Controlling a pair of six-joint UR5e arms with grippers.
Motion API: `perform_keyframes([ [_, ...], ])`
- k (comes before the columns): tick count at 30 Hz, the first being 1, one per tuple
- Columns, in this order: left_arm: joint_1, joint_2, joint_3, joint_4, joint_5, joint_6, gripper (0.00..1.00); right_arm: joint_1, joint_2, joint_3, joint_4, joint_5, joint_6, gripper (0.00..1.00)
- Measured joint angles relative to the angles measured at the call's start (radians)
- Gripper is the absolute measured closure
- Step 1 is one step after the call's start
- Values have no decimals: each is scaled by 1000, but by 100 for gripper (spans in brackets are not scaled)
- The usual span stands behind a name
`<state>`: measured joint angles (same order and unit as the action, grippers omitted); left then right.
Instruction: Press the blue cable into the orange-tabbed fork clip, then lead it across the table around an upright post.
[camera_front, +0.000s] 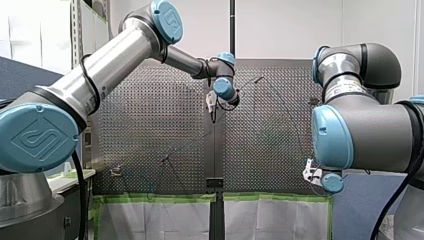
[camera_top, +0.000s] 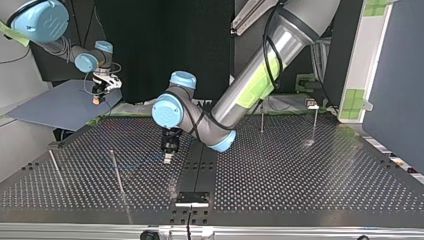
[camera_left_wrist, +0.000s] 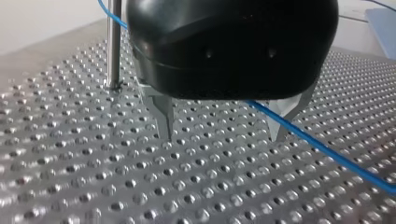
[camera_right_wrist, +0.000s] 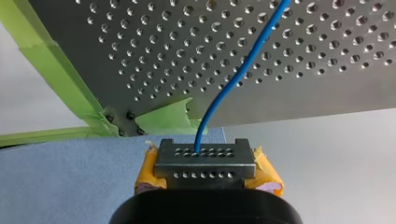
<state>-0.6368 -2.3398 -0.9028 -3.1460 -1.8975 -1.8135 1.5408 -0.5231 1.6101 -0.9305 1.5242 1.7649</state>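
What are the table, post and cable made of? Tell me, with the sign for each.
The table: metal sheet, seemingly steel or aluminium, silvery with bright glints around its punched holes. The post: polished metal rod, by its mirror-like streak. The cable: smooth blue jacket, probably plastic; it curves loosely and shows a soft sheen.

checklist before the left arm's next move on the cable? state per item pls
1. Grip: right hand shut on the blue cable: ok.
2. Release: left hand open, fingers apart, cable unclamped: ok.
3. Routing: cable crosses the post; which side it wraps: cannot tell.
4. Seating: cable pressed into the clip: cannot tell, clip not made out.
5. Clearance: right hand sits off the table edge, apart from the left hand in the top view: ok.
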Motion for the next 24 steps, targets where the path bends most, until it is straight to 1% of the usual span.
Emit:
perform_keyframes([
  [3,1,0,-1,-12,-12,-22,0,3,0,0,-2,-1,0,100],
  [6,6,2,-13,-6,-10,-44,0,5,0,-1,-4,-1,0,100],
  [10,16,2,-46,24,18,-79,0,5,0,-3,-3,-2,0,100],
  [14,15,2,-73,56,40,-112,0,5,0,-3,-2,-2,-1,100],
  [20,17,3,-82,109,42,-166,0,6,0,-3,-3,-1,-2,100],
  [24,19,5,-82,124,37,-203,0,6,0,-3,-3,-2,-1,100],
])
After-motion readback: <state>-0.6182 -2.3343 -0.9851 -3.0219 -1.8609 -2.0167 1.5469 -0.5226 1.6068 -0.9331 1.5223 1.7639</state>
